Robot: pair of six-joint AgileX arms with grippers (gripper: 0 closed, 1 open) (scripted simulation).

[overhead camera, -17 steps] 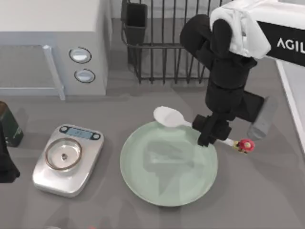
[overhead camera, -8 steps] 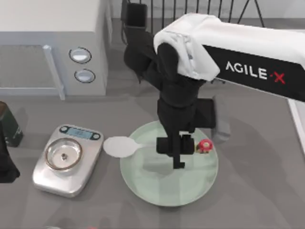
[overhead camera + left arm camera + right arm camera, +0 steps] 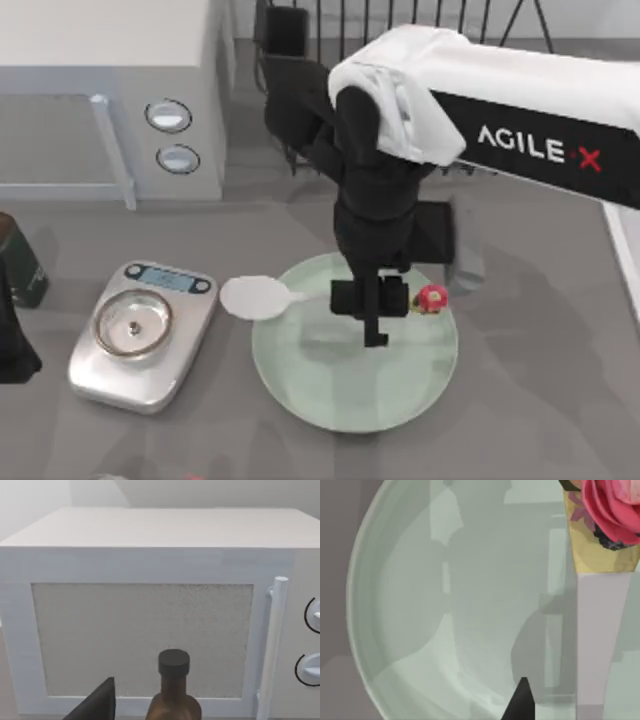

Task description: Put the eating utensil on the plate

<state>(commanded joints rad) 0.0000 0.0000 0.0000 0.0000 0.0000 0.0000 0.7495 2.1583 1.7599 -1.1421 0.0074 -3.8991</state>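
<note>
A: Where was the spoon?

B: Held over the plate, lying roughly level. Its oval bowl stuck out past the plate's left rim, toward the scale, while the handle ran across the plate's upper part and ended in the pink knob near the right rim. In the right wrist view the knob sat right up against the camera, with the plate spread out beneath it.

A: And the claw?

B: The right gripper was pinching the handle about midway, fingers pressed together on it. I'd judge that grip was chosen because the thin handle fits between the fingers where the wide bowl would not.

A: So was the job done?

B: Not yet, by my reading. The spoon hung above the plate, not resting on it, and the bowl end overhung the rim. A release there might tip it off the edge, so a shift to the right seemed wise first.

A: What about the other arm?

B: The left arm sat parked at the table's left edge. Its wrist view faced the microwave and a brown bottle; I could not tell how its fingers stood.
</note>
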